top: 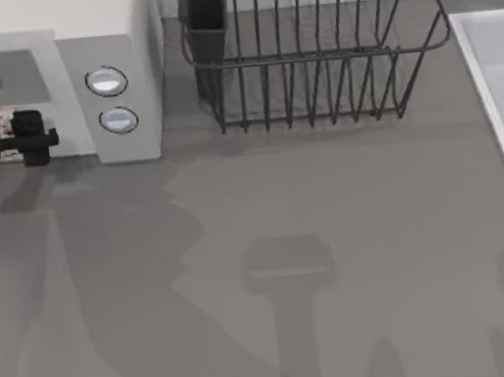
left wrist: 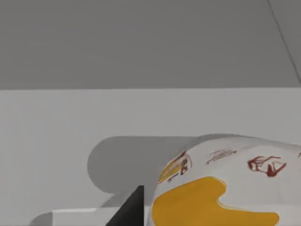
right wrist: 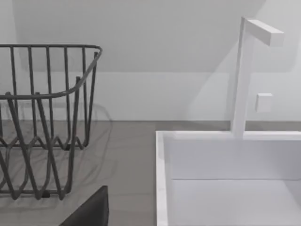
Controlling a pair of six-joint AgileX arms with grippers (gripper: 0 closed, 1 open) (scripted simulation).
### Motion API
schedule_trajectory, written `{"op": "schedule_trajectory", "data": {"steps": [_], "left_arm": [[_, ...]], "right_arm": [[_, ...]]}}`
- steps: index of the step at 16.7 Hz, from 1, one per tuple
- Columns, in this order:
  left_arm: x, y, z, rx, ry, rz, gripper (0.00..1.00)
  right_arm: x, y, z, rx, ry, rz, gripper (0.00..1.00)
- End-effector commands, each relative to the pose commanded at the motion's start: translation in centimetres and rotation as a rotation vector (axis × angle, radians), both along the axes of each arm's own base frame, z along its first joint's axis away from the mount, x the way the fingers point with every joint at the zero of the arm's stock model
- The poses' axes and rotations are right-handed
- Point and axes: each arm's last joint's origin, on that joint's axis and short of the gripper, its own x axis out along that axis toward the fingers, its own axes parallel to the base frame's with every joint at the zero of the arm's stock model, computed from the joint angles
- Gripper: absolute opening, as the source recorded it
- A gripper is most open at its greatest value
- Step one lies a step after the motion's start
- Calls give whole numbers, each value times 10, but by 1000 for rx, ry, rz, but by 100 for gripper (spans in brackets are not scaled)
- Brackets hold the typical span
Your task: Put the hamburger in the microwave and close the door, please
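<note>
Hamburger (left wrist: pixel 225 188) sits at the left gripper (top: pixel 31 137), at nine o'clock inside the microwave (top: pixel 124 41), for leaving there; whether fingers pinch it, I cannot tell.

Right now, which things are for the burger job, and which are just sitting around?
For the job:
- hamburger, wrapped, inside the microwave
- microwave, at the top view's left
- left gripper, reaching into the cavity

Just there:
- wire dish rack
- white sink with its faucet
</note>
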Motion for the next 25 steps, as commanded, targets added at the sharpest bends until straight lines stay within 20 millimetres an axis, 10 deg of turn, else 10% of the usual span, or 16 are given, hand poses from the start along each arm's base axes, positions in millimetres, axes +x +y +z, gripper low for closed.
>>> {"op": "schedule_trajectory", "data": {"steps": [7, 15, 25], "left_arm": [[-5, 46, -23, 53, -226, 64, 0], [-2, 48, -24, 59, -237, 64, 0], [99, 51, -35, 61, -248, 69, 0]], "right_arm": [[0, 0, 0, 0, 0, 0, 100], [0, 0, 0, 0, 0, 0, 100], [0, 0, 0, 0, 0, 0, 100]]}}
